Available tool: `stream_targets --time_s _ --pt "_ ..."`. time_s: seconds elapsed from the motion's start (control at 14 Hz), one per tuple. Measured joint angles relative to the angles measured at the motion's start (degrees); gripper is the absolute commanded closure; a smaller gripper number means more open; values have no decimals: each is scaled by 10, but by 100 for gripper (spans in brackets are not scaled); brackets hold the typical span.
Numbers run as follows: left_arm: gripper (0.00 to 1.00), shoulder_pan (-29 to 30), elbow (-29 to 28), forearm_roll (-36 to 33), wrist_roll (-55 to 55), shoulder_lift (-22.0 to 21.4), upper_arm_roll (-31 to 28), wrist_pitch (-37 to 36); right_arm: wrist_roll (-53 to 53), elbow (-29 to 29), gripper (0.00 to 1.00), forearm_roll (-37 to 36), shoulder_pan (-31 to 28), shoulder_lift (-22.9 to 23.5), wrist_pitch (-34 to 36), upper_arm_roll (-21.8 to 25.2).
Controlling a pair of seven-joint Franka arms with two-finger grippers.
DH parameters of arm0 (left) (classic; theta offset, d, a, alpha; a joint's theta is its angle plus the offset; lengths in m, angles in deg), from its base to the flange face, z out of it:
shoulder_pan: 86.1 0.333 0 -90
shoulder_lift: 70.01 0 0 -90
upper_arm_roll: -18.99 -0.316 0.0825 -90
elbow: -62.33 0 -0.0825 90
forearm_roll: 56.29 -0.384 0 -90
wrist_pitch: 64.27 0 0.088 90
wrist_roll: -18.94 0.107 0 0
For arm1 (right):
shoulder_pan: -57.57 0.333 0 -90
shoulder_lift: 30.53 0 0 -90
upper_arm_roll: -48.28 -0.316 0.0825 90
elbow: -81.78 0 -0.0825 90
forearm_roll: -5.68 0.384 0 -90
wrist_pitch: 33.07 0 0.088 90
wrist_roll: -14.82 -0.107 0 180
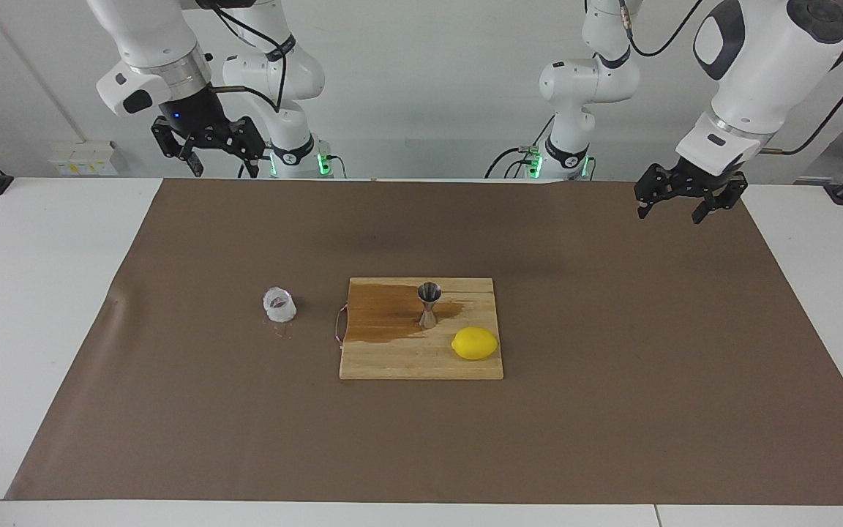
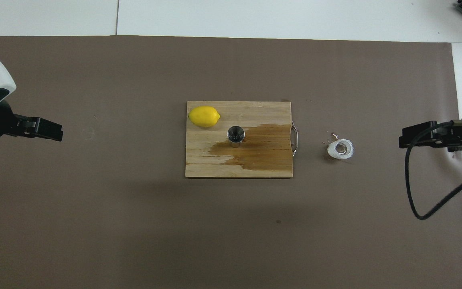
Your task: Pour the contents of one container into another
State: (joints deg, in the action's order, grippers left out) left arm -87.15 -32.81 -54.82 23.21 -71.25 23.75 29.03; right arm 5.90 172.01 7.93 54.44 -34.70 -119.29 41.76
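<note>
The clear crinkled plastic cup (image 1: pixel 279 304) (image 2: pixel 340 148) stands upright on the brown mat, beside the board toward the right arm's end. The steel jigger (image 1: pixel 429 304) (image 2: pixel 236 134) stands upright on the wooden cutting board (image 1: pixel 421 362) (image 2: pixel 215 166), at the edge of a dark wet stain. My right gripper (image 1: pixel 222 170) (image 2: pixel 401 140) hangs open and empty, high over the mat's edge by its own base, well away from the cup. My left gripper (image 1: pixel 669 214) (image 2: pixel 59 134) waits open and empty over the mat at the left arm's end.
A yellow lemon (image 1: pixel 474 343) (image 2: pixel 204 116) lies on the board's corner, farther from the robots than the jigger. The board's wire handle (image 2: pixel 294 138) faces the cup. Small spilled drops (image 2: pixel 331 138) lie by the cup. The brown mat (image 1: pixel 612 424) covers most of the white table.
</note>
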Motion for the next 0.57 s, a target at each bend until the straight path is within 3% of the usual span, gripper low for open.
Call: stream_targets --time_s 0.57 --pt "0 0 0 0 0 0 0 0 33 -16 0 -10 -5 35 -21 4"
